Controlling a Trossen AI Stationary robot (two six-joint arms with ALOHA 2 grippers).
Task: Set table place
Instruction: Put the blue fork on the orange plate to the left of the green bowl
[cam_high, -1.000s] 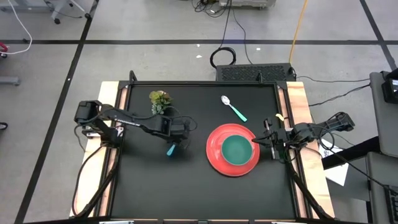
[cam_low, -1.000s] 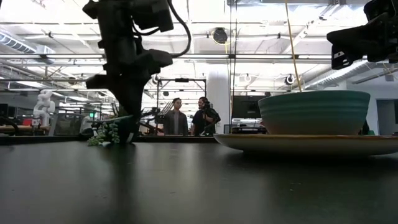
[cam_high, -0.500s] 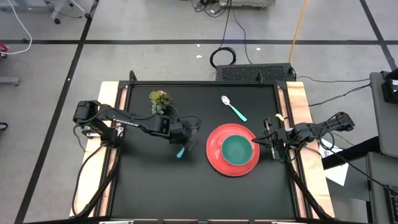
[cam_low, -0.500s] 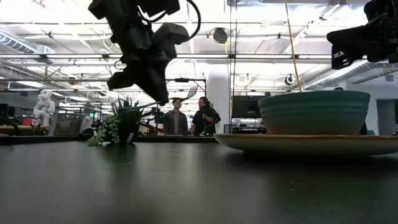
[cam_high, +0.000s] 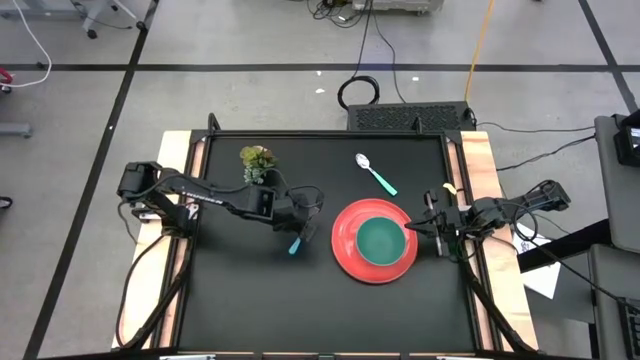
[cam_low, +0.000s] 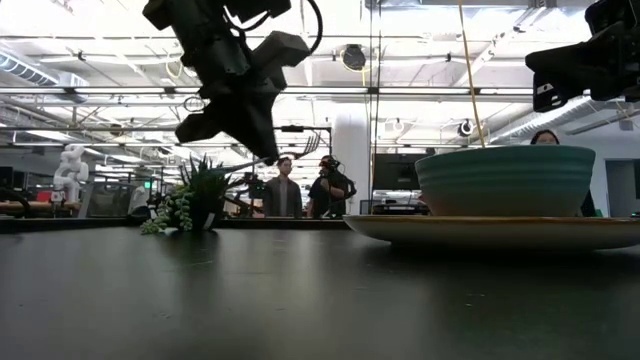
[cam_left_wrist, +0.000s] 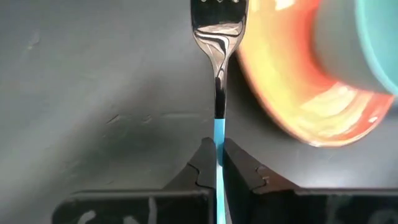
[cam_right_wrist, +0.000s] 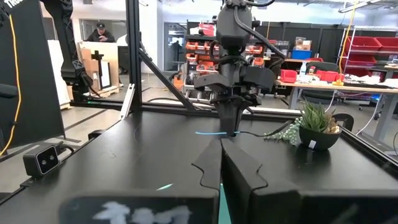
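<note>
Left gripper (cam_high: 297, 228) sits left of frame centre in the high view, above the large matte black tabletop (cam_high: 250, 300). Its two dark fingers (cam_left_wrist: 202, 168) are clamped on the blue handle of the metal fork (cam_left_wrist: 217, 87). In the left wrist view the fork runs straight out from the fingertips, tines toward the top edge of the frame, just beside the rim of the round red plate (cam_left_wrist: 292, 93). In the high view the blue handle end (cam_high: 295, 244) shows below the gripper, just left of the plate (cam_high: 345, 245). In the low view the left gripper (cam_low: 262, 150) hangs in the upper left of the frame, clear of the table surface.

The smaller teal bowl (cam_high: 380, 241) rests inside the red plate, right of centre. Teal-handled metal spoon (cam_high: 375, 174) lies flat on the table in the upper middle of the high view, apart from the plate, bowl end toward the upper left. Small green plant sprig in a dark pot (cam_high: 257, 162) stands at the table's upper left.

Right gripper (cam_high: 432, 228) rests at the right edge of the table, just right of the plate; in the right wrist view its fingers (cam_right_wrist: 214, 165) are pressed together with nothing between them.

Two people (cam_low: 305, 187) stand in the room beyond the table, centre of the low view.
</note>
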